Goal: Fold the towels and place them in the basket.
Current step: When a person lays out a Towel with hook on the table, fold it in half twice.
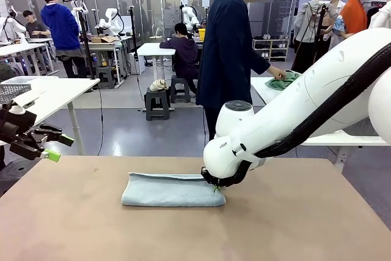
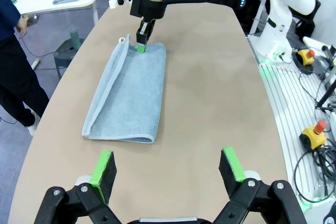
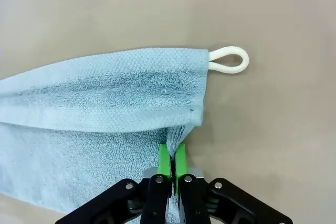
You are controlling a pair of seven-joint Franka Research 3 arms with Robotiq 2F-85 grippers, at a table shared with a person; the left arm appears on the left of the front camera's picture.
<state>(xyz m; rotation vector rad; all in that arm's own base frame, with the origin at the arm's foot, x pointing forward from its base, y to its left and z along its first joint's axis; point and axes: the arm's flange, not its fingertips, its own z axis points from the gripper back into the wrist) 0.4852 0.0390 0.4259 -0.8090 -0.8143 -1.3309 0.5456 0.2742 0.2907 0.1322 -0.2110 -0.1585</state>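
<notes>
Nearest in the front view is the bare tan tabletop point(image 1: 73, 230). Across its middle lies the pale blue-grey terry towel point(image 1: 171, 191), a long band running from 9 to 3 o'clock, doubled over lengthwise with layered edges.

At the towel's 3 o'clock end sits the right gripper point(image 1: 215, 186). In the right wrist view this gripper point(image 3: 172, 161) has its green pads pressed together on the towel's point(image 3: 100, 93) short edge, pinching the terry just under the folded-over flap. The towel's small white loop point(image 3: 228, 60) lies flat on the tabletop at the corner, toward 1 o'clock from the pads.

The left gripper point(image 1: 59, 148) hangs at 9 o'clock in the front view, above the tabletop's left edge and well apart from the towel. In the left wrist view, this gripper point(image 2: 167, 161) has its jaws spread wide with nothing between them. Beyond it, toward 11 o'clock, lie the towel point(image 2: 128, 93) and the right gripper point(image 2: 140, 45) clamped at its far end.

Farther off, a person in a dark coat point(image 1: 226, 53) stands past the tabletop at 12 o'clock, one hand point(image 1: 278, 73) on a crumpled green cloth point(image 1: 286, 82) on a white table point(image 1: 263, 90).
</notes>
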